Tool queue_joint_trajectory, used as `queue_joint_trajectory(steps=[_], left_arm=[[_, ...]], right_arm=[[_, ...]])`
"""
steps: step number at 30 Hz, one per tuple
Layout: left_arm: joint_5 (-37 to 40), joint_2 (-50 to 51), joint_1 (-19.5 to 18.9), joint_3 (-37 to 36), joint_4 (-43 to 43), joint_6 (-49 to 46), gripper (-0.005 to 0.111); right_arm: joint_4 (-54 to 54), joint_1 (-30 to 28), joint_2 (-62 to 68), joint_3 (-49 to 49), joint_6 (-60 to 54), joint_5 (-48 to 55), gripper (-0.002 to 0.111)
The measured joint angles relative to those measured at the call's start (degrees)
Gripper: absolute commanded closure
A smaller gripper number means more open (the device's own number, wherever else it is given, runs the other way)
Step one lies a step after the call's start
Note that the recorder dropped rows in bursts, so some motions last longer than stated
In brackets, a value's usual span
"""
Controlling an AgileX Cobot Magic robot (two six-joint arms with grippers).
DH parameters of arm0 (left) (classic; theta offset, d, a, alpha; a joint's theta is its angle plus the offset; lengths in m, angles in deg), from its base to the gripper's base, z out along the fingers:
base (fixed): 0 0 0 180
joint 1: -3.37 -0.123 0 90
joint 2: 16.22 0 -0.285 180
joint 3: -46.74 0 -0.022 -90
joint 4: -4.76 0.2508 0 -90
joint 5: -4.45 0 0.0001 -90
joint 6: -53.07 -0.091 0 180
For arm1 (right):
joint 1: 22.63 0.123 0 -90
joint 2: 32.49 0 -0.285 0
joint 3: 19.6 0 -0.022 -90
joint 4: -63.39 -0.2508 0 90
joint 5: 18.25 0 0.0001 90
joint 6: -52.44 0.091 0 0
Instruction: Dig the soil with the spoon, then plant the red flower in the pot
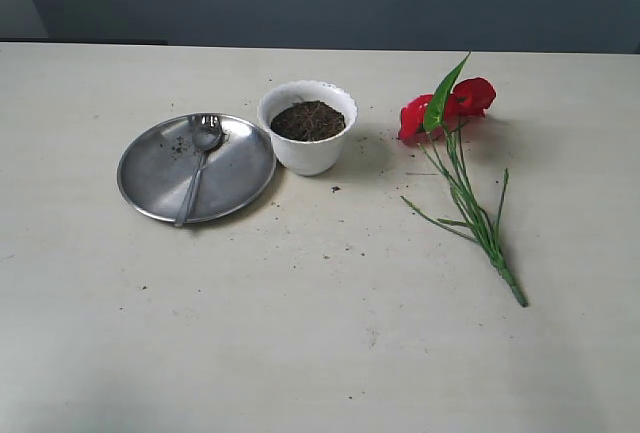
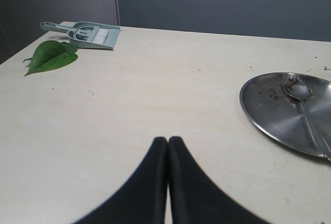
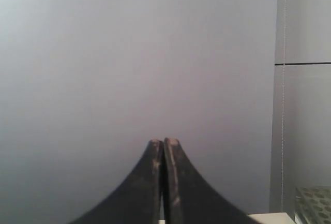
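The white scalloped pot [image 1: 307,129] stands mid-table, filled with dark brown soil [image 1: 308,120]. To its left the steel spoon [image 1: 200,161] lies on a round steel plate [image 1: 160,178], bowl towards the back; the left wrist view also catches the spoon [image 2: 302,101]. The red flower [image 1: 450,108] lies flat to the right of the pot, its green stems running towards the front right. My left gripper [image 2: 168,140] is shut and empty above bare table, short of the plate. My right gripper [image 3: 164,142] is shut, empty, and faces a grey wall. Neither gripper shows in the exterior view.
A green leaf [image 2: 50,56] and a small teal dustpan with brush [image 2: 88,33] lie far out at the table's corner in the left wrist view. Soil crumbs dot the plate [image 2: 269,110] and the table near the pot.
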Motion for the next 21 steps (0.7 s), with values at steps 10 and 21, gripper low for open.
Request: queue_joint_trajectory(steps=[10, 21], left_arm=[[0.0, 0.0, 0.0, 0.0, 0.0, -0.04, 0.106], [0.0, 0.0, 0.0, 0.0, 0.0, -0.04, 0.106]], right_arm=[[-2.27, 0.0, 15.39, -11.01, -4.45, 11.97, 0.108], [-30.02, 0.0, 32.0, -22.72, -34.34, 24.33, 0.108]])
